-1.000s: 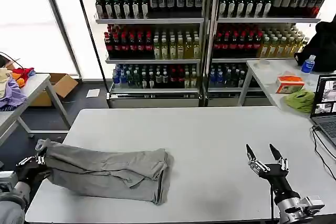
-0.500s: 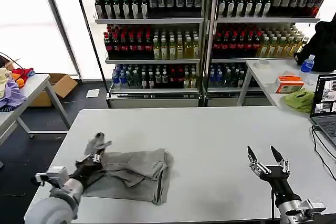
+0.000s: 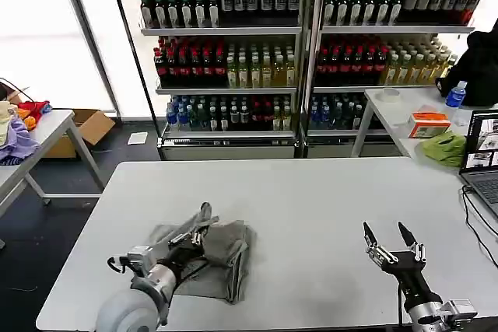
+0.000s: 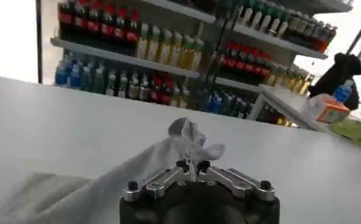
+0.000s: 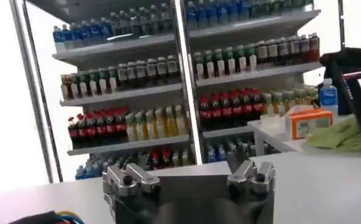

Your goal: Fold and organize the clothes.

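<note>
A light grey shirt [image 3: 222, 258] lies bunched on the white table [image 3: 311, 200], at its front left. My left gripper [image 3: 191, 235] hovers over the shirt's middle, shut on a pinched edge of the cloth, which sticks up a little past the fingertips. In the left wrist view the gripper [image 4: 192, 165] has its jaws closed together on a thin fold of the shirt [image 4: 162, 155], and the rest trails down toward the table. Over the front right of the table my right gripper [image 3: 387, 236] stands open, fingers up and empty. The right wrist view shows that gripper [image 5: 189, 176] spread wide with nothing between its fingers.
Shelves of bottles [image 3: 303, 44] line the back. A side table at the left holds lilac and orange fabrics [image 3: 19, 134], with a cardboard box [image 3: 92, 124] behind it. The table at the right carries a lime-green cloth [image 3: 445, 148], an orange box [image 3: 429, 124] and a laptop [image 3: 484, 155].
My left gripper has carried the shirt's left edge rightward over the shirt, from the table's left edge to its middle, doubling the cloth over. The right gripper has barely moved.
</note>
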Controlling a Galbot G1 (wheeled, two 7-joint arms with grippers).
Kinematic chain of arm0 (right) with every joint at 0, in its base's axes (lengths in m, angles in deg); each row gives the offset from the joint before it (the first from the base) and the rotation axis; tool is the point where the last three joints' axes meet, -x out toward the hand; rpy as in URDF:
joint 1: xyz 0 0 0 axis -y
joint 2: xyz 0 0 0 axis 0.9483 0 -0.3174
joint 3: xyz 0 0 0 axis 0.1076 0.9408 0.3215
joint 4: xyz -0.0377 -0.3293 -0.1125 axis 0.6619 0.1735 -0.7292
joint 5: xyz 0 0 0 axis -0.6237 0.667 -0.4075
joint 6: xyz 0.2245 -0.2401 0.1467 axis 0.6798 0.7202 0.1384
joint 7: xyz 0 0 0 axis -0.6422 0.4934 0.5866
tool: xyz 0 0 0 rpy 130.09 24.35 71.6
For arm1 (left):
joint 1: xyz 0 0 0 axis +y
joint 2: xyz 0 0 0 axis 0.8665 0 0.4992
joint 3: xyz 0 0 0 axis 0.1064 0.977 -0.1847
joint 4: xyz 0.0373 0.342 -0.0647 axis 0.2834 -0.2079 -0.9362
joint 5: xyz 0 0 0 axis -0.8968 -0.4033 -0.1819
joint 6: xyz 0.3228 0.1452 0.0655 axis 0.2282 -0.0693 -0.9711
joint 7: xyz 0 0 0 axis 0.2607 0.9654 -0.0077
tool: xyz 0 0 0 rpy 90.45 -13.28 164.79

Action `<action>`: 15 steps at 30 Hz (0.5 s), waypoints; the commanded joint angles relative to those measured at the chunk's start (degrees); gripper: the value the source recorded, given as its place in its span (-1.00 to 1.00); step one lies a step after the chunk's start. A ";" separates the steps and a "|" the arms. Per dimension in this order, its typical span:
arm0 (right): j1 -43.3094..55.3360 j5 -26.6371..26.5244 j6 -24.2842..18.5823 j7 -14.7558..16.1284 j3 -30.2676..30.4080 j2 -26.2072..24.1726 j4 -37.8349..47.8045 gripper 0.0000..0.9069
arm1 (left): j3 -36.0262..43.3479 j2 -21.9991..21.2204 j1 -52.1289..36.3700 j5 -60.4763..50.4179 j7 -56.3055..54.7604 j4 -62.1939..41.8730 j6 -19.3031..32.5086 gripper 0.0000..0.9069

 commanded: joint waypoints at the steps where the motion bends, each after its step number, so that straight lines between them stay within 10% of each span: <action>1: -0.10 0.35 0.01 -0.13 -0.39 0.11 0.40 1.00 | 7.57 -4.93 -4.12 0.67 0.31 -4.37 -5.24 1.00; 15: 0.79 0.09 -0.07 -0.15 -0.16 -0.15 1.17 1.00 | -1.93 -2.31 2.84 4.13 2.13 8.51 -8.08 1.00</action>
